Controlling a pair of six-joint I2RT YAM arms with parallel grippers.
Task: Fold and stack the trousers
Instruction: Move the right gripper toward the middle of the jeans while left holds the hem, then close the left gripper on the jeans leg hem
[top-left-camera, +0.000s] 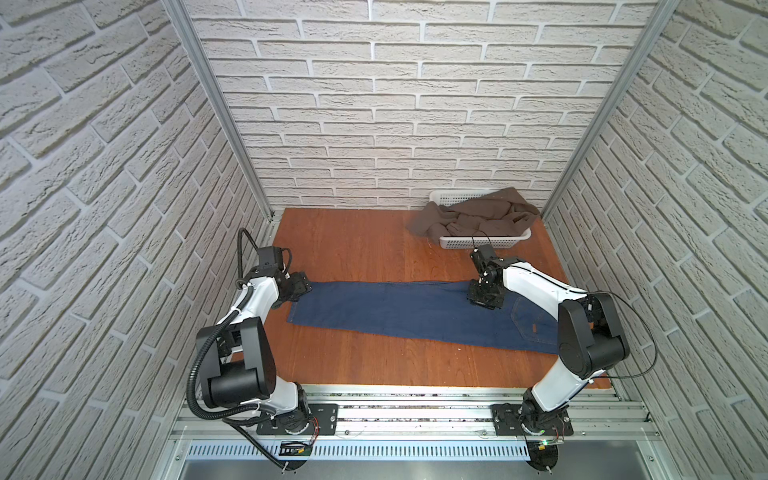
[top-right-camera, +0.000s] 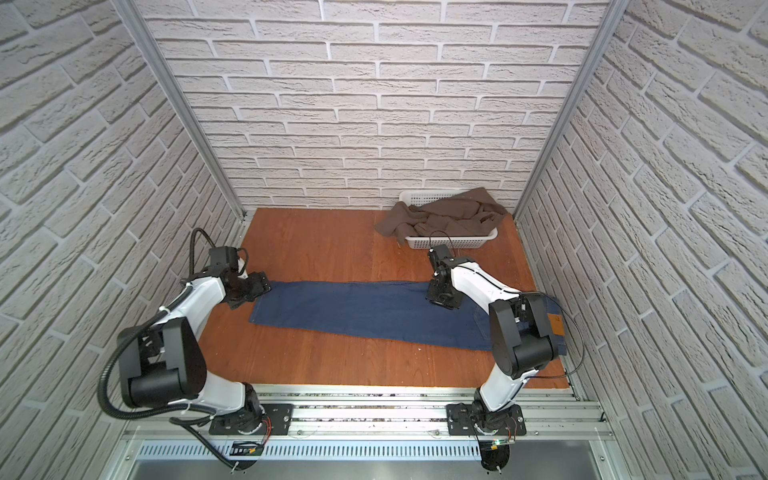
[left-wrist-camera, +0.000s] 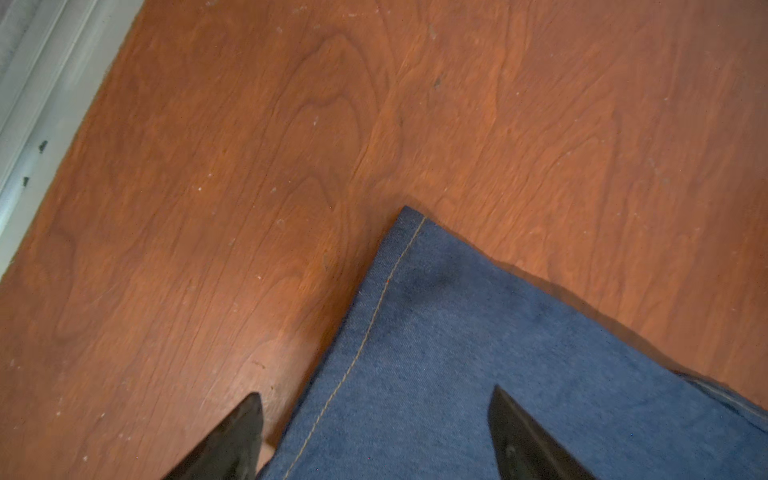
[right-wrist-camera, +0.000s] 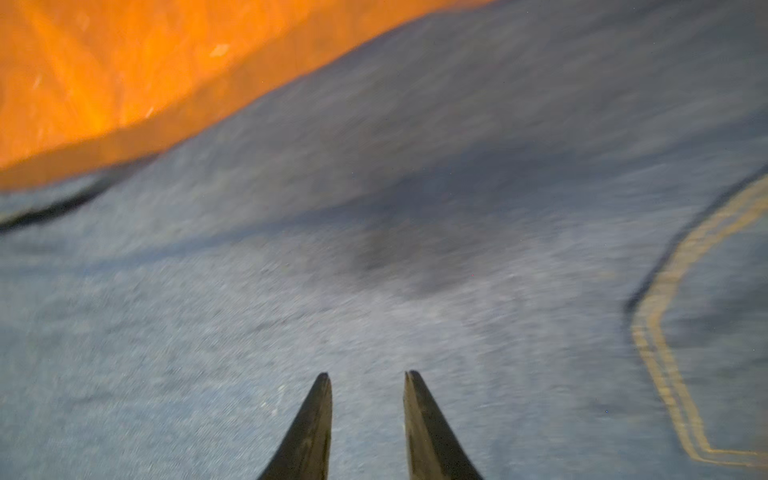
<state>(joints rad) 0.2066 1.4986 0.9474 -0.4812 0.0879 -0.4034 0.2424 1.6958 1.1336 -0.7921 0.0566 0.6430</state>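
Matt denim trousers (top-left-camera: 399, 311); smooth, faintly glossy wood-grain table (top-left-camera: 361, 249); perforated plastic basket (top-left-camera: 486, 242).

L fingers (left-wrist-camera: 232, 444) wide, R fingers (right-wrist-camera: 309, 432) slightly apart

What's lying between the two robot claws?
The dark blue jeans. Their legs lie flat on the wooden table, stretching from the left gripper to the right gripper. Both top views show it.

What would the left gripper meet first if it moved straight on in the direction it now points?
Most likely the hem of the dark blue denim trousers on the reddish wooden table; the open left gripper straddles its edge. Depth is unclear.
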